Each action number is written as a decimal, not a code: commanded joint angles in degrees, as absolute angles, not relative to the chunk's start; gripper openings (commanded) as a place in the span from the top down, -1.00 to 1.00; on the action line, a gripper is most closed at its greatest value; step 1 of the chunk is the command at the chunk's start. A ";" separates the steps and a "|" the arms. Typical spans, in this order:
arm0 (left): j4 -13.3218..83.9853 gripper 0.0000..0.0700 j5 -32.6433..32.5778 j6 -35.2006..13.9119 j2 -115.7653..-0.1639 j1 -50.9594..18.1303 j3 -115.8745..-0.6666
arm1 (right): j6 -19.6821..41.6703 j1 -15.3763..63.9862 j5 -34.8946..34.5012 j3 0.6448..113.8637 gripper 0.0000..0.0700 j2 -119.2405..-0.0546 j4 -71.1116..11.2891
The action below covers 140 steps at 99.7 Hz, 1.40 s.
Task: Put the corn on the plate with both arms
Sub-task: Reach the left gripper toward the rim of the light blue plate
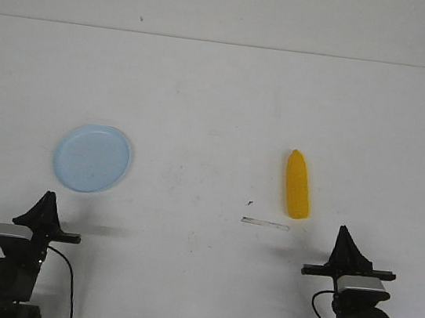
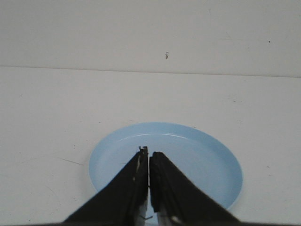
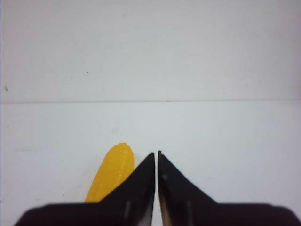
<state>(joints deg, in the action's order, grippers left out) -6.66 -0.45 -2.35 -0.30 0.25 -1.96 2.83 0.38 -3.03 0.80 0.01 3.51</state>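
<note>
Behind clenched right jaws, corn [image 3: 111, 172] base hidden; left jaws clenched, overlapping plate [image 2: 197, 160].

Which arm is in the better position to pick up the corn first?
The right arm. Its claw sits just in front of the corn, while the left claw is across the table by the plate.

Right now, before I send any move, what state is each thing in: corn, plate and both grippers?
corn: lying flat on the table, right side, pointed end away from the robot, not held.
plate: flat on the table, left side, nothing on it.
left gripper: shut, holding nothing, near the plate.
right gripper: shut, holding nothing, beside the corn, not touching it.
</note>
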 commanded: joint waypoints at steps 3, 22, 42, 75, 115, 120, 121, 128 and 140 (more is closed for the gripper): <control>-7.40 1.00 -0.40 -2.44 -0.19 0.32 -0.78 | 2.92 0.43 -3.01 0.73 0.98 -0.08 4.23; -9.74 1.00 -0.62 -4.43 -0.19 0.32 -1.23 | 2.92 0.43 -3.01 0.73 0.98 -0.08 4.23; -8.86 1.00 -4.84 -5.63 -1.08 0.32 -6.90 | 2.92 0.43 -3.03 0.73 0.98 -0.08 4.23; 5.23 1.00 -6.24 -5.39 -11.44 0.32 -27.27 | 2.92 0.43 -3.01 0.73 0.98 -0.08 4.23; 21.71 1.00 -6.24 -3.88 -38.41 0.32 -51.59 | 2.92 0.43 -3.01 0.73 0.98 -0.08 4.23; 23.24 1.00 -6.24 -3.88 -41.98 0.32 -53.49 | 2.92 0.43 -3.01 0.73 0.98 -0.08 4.23; 23.57 1.00 -6.24 -3.88 -42.70 0.32 -53.84 | 2.92 0.43 -3.01 0.73 0.98 -0.08 4.23; 25.76 1.00 -6.24 -3.88 -47.77 0.32 -56.38 | 2.92 0.43 -3.01 0.73 0.98 -0.08 4.23; 31.20 1.00 -6.22 -4.45 -56.66 0.32 -61.98 | 2.92 0.43 -3.01 0.73 0.98 -0.08 4.23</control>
